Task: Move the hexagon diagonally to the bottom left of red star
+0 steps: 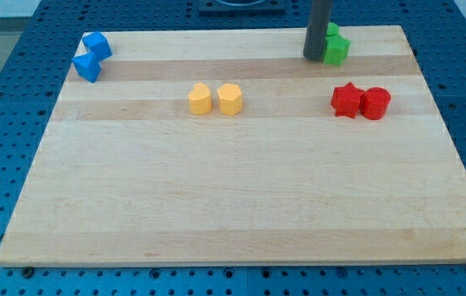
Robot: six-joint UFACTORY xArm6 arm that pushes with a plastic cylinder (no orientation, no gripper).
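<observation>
My tip [314,57] rests at upper right, touching green blocks [335,48]. The yellow hexagon [230,99] sits upper centre (beside a yellow block [200,99]), well left of the red star [347,100]. No claw exists.

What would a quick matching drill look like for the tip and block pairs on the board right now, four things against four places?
Things:
1. my tip
2. blue blocks
3. yellow blocks
4. red star

Places:
A. the view's top left corner of the board
B. near the middle of the board's upper half, side by side
C. the view's top right, at the left side of the green blocks
D. the view's right, touching the red cylinder on its left

Pairs: 1-C, 2-A, 3-B, 4-D
</observation>
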